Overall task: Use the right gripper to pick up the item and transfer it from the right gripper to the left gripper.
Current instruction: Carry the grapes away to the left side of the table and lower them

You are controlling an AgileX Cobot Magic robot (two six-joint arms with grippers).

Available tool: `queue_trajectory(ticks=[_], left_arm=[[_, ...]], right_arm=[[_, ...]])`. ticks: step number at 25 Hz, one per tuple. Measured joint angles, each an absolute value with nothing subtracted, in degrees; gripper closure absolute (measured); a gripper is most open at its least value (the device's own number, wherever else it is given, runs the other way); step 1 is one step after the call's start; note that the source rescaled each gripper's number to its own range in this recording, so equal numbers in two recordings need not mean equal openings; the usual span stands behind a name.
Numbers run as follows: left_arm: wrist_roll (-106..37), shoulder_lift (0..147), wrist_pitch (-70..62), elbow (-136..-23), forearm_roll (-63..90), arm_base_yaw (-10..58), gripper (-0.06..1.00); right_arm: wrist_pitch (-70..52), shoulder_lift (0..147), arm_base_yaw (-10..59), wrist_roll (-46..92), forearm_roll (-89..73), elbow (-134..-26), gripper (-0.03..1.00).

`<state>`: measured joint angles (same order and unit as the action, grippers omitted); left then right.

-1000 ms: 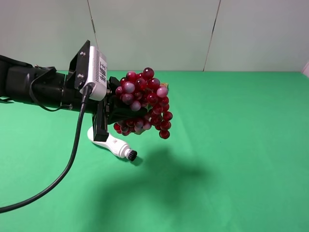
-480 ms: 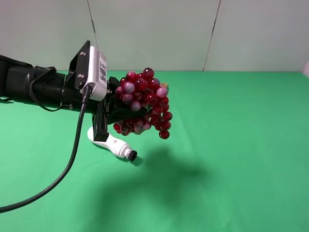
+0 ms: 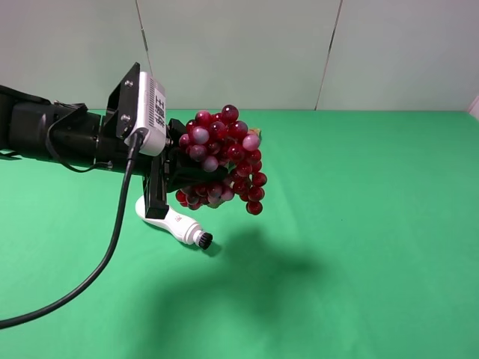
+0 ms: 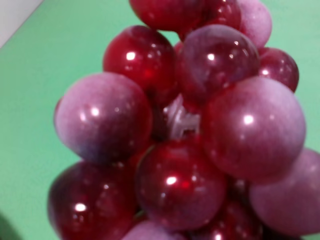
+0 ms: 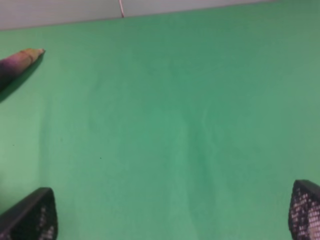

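The bunch of dark-red glossy grapes (image 3: 224, 153) hangs in the air above the green table, held by my left gripper (image 3: 183, 176), whose black jaws are shut on its left side. The left arm carries a white camera box (image 3: 153, 112) and a thick black cable. In the left wrist view the grapes (image 4: 185, 135) fill most of the picture, and the jaws themselves are hidden. My right gripper (image 5: 170, 215) is outside the exterior view. In the right wrist view its two fingertips (image 5: 30, 215) stand far apart, open and empty, over bare green cloth.
A white bottle-shaped device with a black tip (image 3: 176, 222) lies on the table below the left gripper. The tip of a dark purple eggplant (image 5: 17, 62) shows in the right wrist view. A grey wall stands behind the green table (image 3: 359, 224).
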<state>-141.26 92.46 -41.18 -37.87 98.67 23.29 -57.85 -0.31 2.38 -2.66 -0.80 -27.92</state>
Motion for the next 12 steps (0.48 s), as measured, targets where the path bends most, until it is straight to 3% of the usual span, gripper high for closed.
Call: queue_trajectory(ticks=[12], left_arm=[[-141.26,92.46,-41.18,-37.87,98.67,23.29,0.94]], right_arm=[[-57.9,-0.31,2.38,-2.66,-0.8,-27.92,-0.03]])
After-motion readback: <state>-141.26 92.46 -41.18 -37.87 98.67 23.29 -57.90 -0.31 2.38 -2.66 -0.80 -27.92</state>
